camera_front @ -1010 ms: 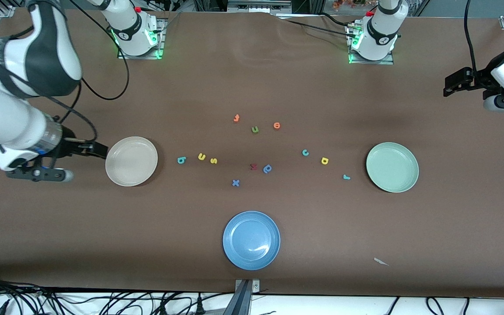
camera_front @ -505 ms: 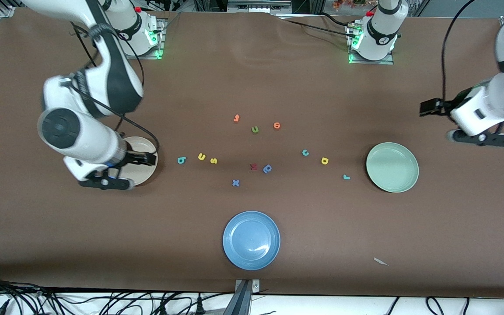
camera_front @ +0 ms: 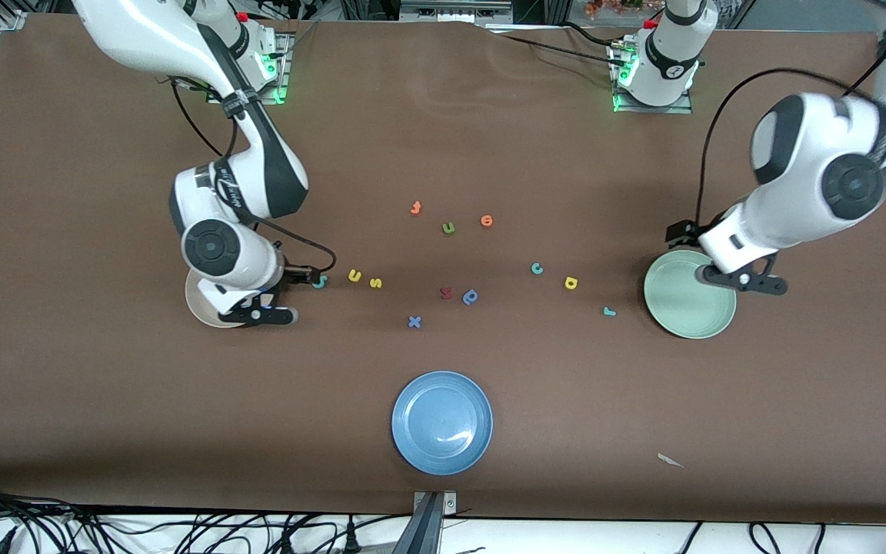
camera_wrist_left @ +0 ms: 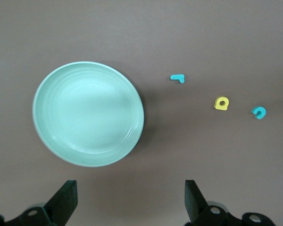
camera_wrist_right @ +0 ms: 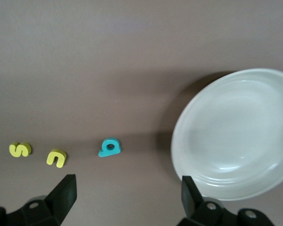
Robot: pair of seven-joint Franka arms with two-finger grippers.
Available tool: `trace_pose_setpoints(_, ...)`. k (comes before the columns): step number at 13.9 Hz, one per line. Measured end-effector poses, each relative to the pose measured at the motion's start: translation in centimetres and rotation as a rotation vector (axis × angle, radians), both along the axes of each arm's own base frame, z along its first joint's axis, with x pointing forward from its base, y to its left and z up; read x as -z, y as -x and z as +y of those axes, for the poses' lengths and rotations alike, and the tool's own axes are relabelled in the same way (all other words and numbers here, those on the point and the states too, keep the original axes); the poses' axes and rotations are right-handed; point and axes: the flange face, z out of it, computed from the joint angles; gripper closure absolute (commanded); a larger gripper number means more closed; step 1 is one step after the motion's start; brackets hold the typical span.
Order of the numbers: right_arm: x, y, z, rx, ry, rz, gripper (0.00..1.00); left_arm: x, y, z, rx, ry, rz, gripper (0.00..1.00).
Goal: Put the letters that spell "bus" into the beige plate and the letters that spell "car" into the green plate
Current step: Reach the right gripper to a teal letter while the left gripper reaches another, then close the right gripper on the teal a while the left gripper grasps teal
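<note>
The beige plate (camera_front: 198, 302) lies toward the right arm's end, half hidden under my right gripper (camera_front: 257, 314), which hangs open and empty over its rim. In a row beside the plate lie the teal b (camera_front: 321, 282), yellow u (camera_front: 354, 275) and yellow s (camera_front: 375, 283). The right wrist view shows the b (camera_wrist_right: 110, 147) just off the plate (camera_wrist_right: 236, 136). My left gripper (camera_front: 743, 281) hangs open and empty over the green plate (camera_front: 681, 304). The teal r (camera_front: 609, 312), yellow a (camera_front: 571, 283) and teal c (camera_front: 537, 268) lie beside that plate.
A blue plate (camera_front: 441, 422) sits near the front edge at mid-table. Spare letters lie in the middle: orange t (camera_front: 415, 208), olive u (camera_front: 448, 228), orange o (camera_front: 487, 221), a red letter (camera_front: 446, 292), blue p (camera_front: 471, 297), blue x (camera_front: 414, 322). A paper scrap (camera_front: 670, 460) lies toward the left arm's end.
Both arms have swung in from the table's ends. The right gripper now hangs over the beige plate's edge by the b, and the left over the green plate's edge. No letter has moved.
</note>
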Motion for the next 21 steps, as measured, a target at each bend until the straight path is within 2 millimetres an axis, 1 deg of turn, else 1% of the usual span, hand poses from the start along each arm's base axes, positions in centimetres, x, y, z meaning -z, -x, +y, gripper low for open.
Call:
trace_pose_setpoints(1, 1.3, 0.7, 0.2, -0.006, -0.008, -0.012, 0.02, 1.6, -0.4, -0.7, 0.01, 0.001, -0.008, 0.0)
trace_pose_setpoints(2, 2.6, 1.3, 0.4, -0.011, -0.019, -0.03, 0.09, 3.0, -0.9, -1.7, 0.019, 0.003, -0.023, 0.0)
trace_pose_setpoints(4, 4.7, 2.6, 0.3, -0.016, -0.028, -0.046, 0.18, 5.7, -1.4, -4.4, 0.011, 0.002, -0.059, 0.0)
trace_pose_setpoints(5, 5.4, 3.1, 0.1, -0.015, -0.028, -0.044, 0.19, 7.1, -1.7, -5.7, -0.001, 0.003, -0.082, 0.0)
trace_pose_setpoints(6, 5.7, 3.4, 0.1, -0.016, -0.028, -0.042, 0.19, 8.6, -2.0, -6.6, -0.007, 0.008, -0.108, 0.0)
trace_pose_setpoints(9, 6.5, 3.9, 0.8, -0.028, -0.045, -0.065, 0.19, 14.7, -2.7, -7.4, -0.014, 0.014, -0.154, 0.0)
trace_pose_setpoints(10, 7.0, 4.2, 1.1, -0.034, -0.052, -0.072, 0.21, 16.5, -2.8, -7.5, -0.021, 0.012, -0.166, 0.0)
trace_pose_setpoints(11, 7.6, 4.5, 1.3, -0.037, -0.056, -0.076, 0.3, 18.0, -2.7, -7.5, -0.028, 0.008, -0.167, 0.0)
trace_pose_setpoints(12, 8.0, 4.5, 1.3, -0.038, -0.057, -0.076, 0.36, 19.0, -2.6, -7.5, -0.031, 0.004, -0.162, 0.0)
trace_pose_setpoints(13, 8.3, 4.6, 1.3, -0.039, -0.057, -0.074, 0.38, 19.5, -2.6, -7.5, -0.033, 0.003, -0.159, 0.0)
trace_pose_setpoints(14, 8.5, 4.6, 1.3, -0.039, -0.056, -0.072, 0.39, 19.5, -2.6, -7.5, -0.036, 0.002, -0.158, 0.0)
trace_pose_setpoints(16, 8.7, 4.6, 1.3, -0.04, -0.059, -0.078, 0.44, 19.5, -2.6, -7.4, -0.039, 0.001, -0.157, 0.01)
trace_pose_setpoints(17, 8.8, 4.5, 1.3, -0.04, -0.061, -0.082, 0.45, 19.6, -2.6, -7.4, -0.041, 0.0, -0.154, 0.02)
trace_pose_setpoints(18, 8.9, 4.4, 1.4, -0.04, -0.064, -0.089, 0.45, 19.6, -2.6, -7.4, -0.045, -0.001, -0.154, 0.06)
trace_pose_setpoints(20, 8.9, 4.2, 1.5, -0.041, -0.073, -0.111, 0.45, 19.6, -2.6, -7.4, -0.055, -0.002, -0.153, 0.24)
trace_pose_setpoints(21, 8.9, 4.1, 1.5, -0.041, -0.076, -0.117, 0.45, 19.6, -2.5, -7.4, -0.059, -0.002, -0.153, 0.3)
